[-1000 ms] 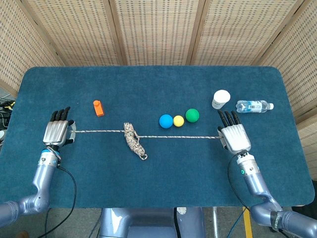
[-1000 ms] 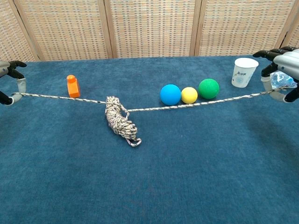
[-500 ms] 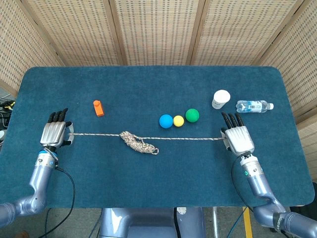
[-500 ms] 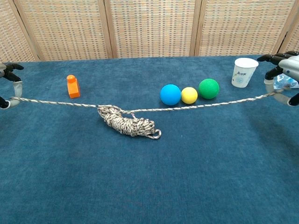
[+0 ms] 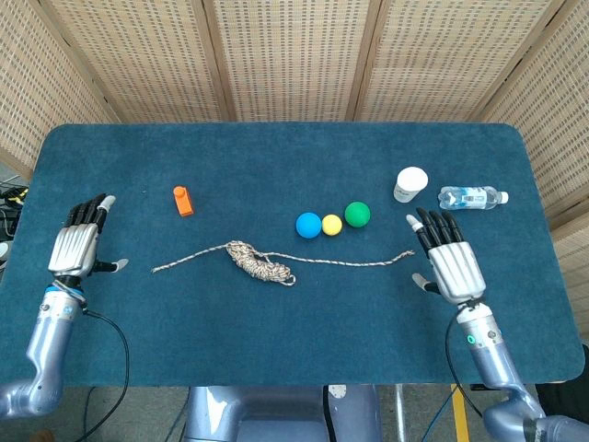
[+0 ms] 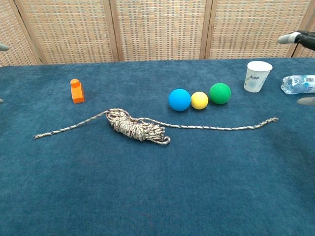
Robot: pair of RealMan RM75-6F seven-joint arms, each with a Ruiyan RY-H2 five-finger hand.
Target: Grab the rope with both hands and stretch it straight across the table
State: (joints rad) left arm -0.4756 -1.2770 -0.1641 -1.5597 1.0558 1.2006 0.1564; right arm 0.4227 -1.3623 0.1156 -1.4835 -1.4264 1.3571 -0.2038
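the rope [image 5: 262,262] [image 6: 135,129] lies loose on the blue table [image 5: 276,341] [image 6: 147,196], free of both hands. its middle is a tangled bundle left of centre. one thin end trails left from the bundle toward the left hand and stops short of it. the other end runs right in a slack, slightly wavy line and stops near the right hand without touching it.

the left hand [image 5: 78,244] hovers at the table's left edge, holding nothing, fingers extended and a little apart, thumb out toward the rope. the right hand [image 5: 451,262] sits at the right side, also empty, fingers spread and pointing away from the robot, thumb out to the side. in the chest view only slivers of fingertips show at the frame edges.

beyond the rope, three balls sit in a row, close together: blue [image 5: 308,225] [image 6: 179,100], yellow [image 5: 332,225] [image 6: 199,100], green [image 5: 357,215] [image 6: 220,93]. an orange block [image 5: 183,200] [image 6: 76,91] stands upright further left. a white cup [image 5: 410,184] [image 6: 258,75] stands beyond the right hand, with a water bottle [image 5: 471,196] [image 6: 299,83] lying on its side just right of it. wicker screens [image 5: 294,55] [image 6: 157,27] back the table.
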